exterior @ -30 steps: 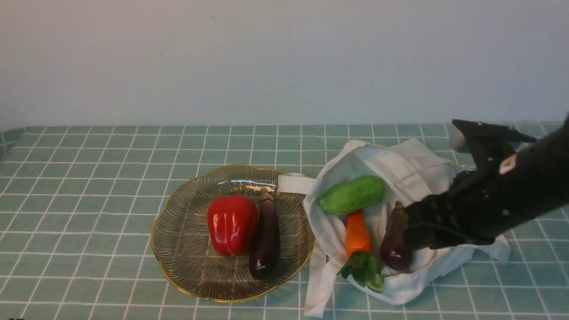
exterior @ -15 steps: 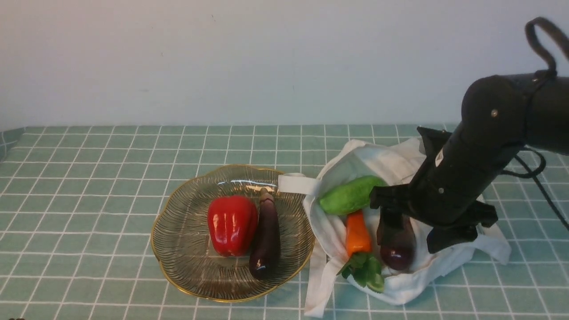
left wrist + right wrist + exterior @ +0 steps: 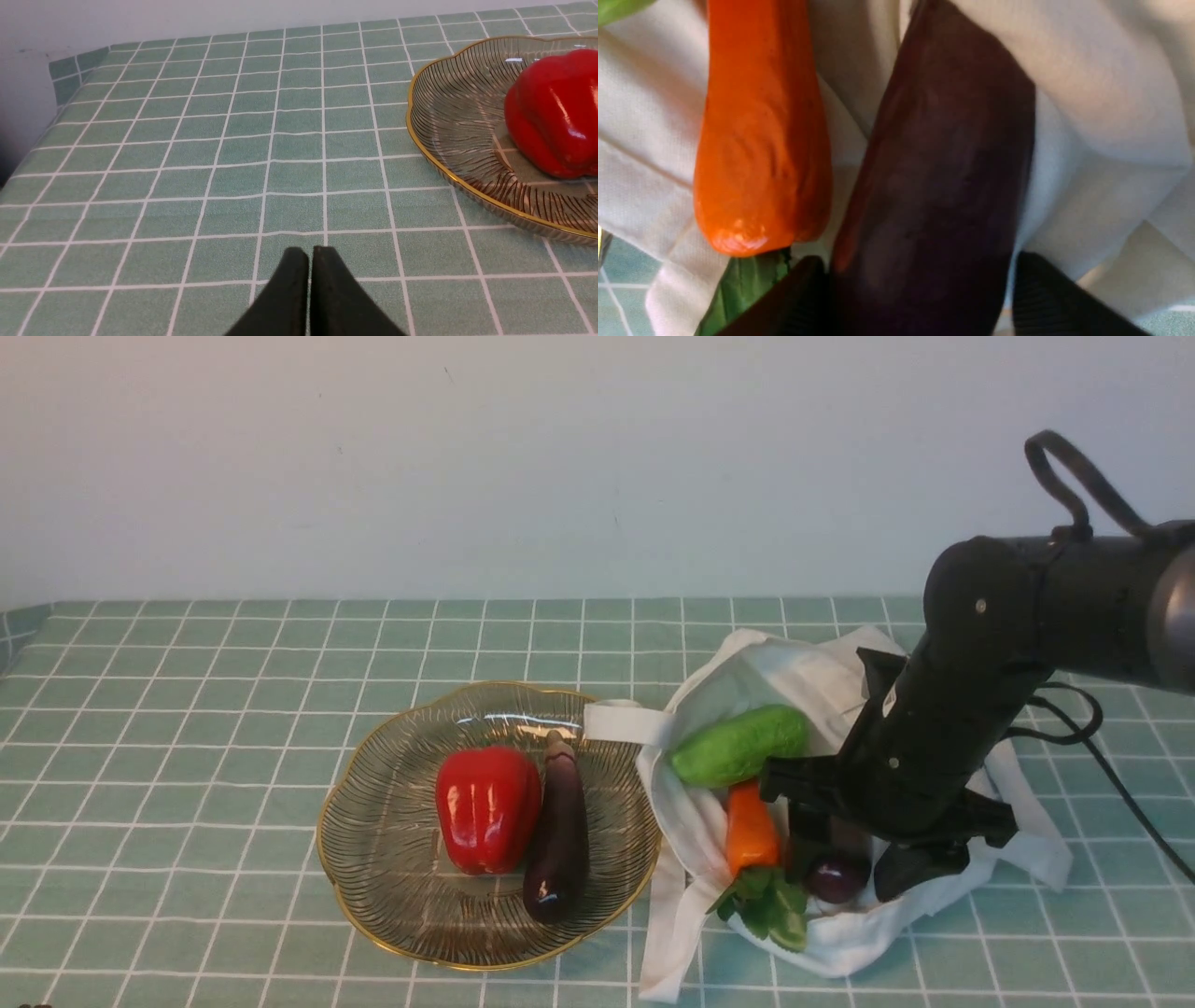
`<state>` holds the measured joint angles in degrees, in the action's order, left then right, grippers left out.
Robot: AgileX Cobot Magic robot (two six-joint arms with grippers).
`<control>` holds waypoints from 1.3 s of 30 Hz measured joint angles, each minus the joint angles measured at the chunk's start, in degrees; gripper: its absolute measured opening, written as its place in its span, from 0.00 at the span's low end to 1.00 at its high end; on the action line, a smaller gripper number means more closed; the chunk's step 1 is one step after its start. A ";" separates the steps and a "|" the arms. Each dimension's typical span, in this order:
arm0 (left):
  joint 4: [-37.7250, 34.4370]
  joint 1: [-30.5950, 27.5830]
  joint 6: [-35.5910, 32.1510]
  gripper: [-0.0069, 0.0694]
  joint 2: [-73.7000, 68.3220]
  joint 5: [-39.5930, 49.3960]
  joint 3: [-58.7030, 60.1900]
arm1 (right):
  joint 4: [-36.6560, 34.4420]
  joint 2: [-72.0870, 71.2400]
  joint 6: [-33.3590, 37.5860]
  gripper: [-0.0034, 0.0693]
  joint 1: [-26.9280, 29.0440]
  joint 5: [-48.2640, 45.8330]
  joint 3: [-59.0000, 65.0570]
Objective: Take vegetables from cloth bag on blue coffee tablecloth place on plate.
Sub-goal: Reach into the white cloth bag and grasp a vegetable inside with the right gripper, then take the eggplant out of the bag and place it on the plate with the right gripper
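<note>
Teal checked tablecloth (image 3: pixel 187 709) all over, with the gold-rimmed glass plate (image 3: pixel 392 859) left of centre. It holds a red bell pepper (image 3: pixel 487 807) and a slim dark eggplant (image 3: pixel 558 831) side by side, the eggplant running near-to-far with its stem at the far end.

Just right of the plate sits the white cloth bag (image 3: pixel 822 681), mouth open, one strap lying over the plate's rim. Three veggies lie in it:
- cucumber (image 3: pixel 739 744) at the back, lying crosswise, its right end a bit farther away
- carrot (image 3: pixel 752 826) in front of it, long axis near-to-far, leaves toward the camera
- fat eggplant (image 3: pixel 943 186) just right of the carrot and parallel to it, round end toward the camera; its stem end is hidden under the arm

The right gripper (image 3: pixel 854 861) is down in the bag, straddling that fat eggplant. The fingers are spread to about its width. One pad looks to be against the skin on the carrot side. A sliver of white cloth shows between the other pad and the eggplant, so it isn't clamped. The carrot crowds that side pretty tightly.

The left gripper (image 3: pixel 310 280) hangs over bare cloth off to the plate's left, its fingers pressed together on nothing.
</note>
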<state>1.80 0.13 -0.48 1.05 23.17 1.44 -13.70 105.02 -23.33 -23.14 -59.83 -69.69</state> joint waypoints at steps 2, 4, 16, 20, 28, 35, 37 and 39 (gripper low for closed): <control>0.00 0.00 0.00 0.08 0.00 0.00 0.00 | -0.05 0.00 0.65 0.58 0.00 -0.40 0.00; 0.00 0.00 0.00 0.08 0.00 0.00 0.00 | -0.05 0.00 1.29 0.59 0.00 -1.13 -0.06; 0.00 0.00 0.00 0.08 0.00 0.00 0.00 | -0.51 -11.69 6.45 0.59 0.00 -9.46 -0.10; 0.00 0.00 0.00 0.08 0.00 0.00 0.00 | -0.51 -15.57 7.75 0.59 0.00 -10.45 -0.10; 0.00 0.00 0.00 0.08 0.00 0.00 0.00 | -0.34 -17.29 9.87 0.59 0.00 -10.94 -0.10; 0.00 0.00 0.00 0.08 0.00 0.00 0.00 | -14.99 -17.29 22.80 0.59 -3.18 -10.75 -0.10; 0.00 0.00 0.00 0.08 0.00 0.00 0.00 | -19.27 -17.29 27.10 0.59 -5.05 -9.17 -0.10; 0.00 0.00 0.00 0.08 0.00 0.00 0.00 | -23.11 -17.29 31.87 0.59 -7.01 -5.08 -0.10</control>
<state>1.80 0.13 -0.48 1.05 23.17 1.44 -36.81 87.74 8.54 -30.16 -64.90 -69.79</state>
